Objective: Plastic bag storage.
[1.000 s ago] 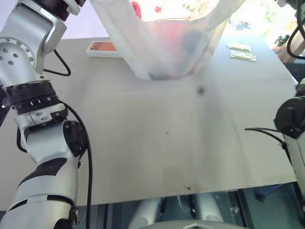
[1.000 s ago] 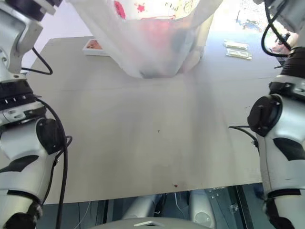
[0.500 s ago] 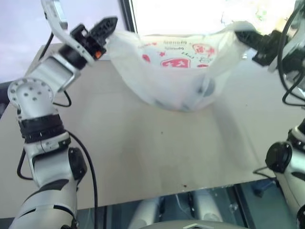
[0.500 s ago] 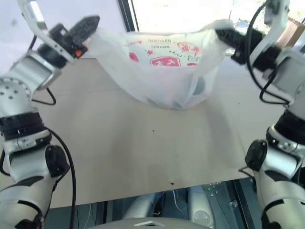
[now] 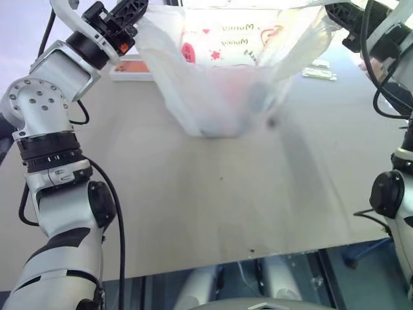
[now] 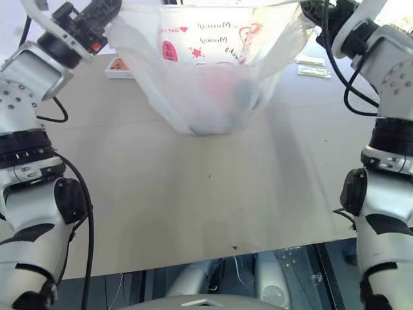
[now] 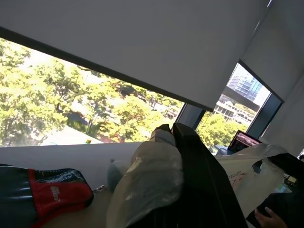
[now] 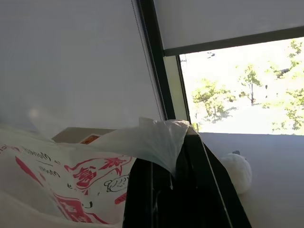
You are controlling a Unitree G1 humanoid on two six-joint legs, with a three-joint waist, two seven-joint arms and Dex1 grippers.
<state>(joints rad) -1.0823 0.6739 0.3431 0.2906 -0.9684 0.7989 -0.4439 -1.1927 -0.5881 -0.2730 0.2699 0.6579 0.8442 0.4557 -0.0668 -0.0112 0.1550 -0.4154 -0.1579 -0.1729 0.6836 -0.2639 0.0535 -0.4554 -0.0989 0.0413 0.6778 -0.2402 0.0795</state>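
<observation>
Left eye view: the plastic bag [image 5: 226,77] is held spread above the far part of the surface [image 5: 213,213], its bottom hanging clear of it. Left wrist view: the left gripper [image 7: 178,135] is seen with jaws clamped on one bag edge. Right wrist view: the right gripper [image 8: 183,142] is seen with jaws clamped on the other edge.

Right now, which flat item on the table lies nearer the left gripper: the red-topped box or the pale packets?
The red-topped box, lying just below the left gripper. The pale packets lie to the right of the plastic bag, beside the right arm.
</observation>
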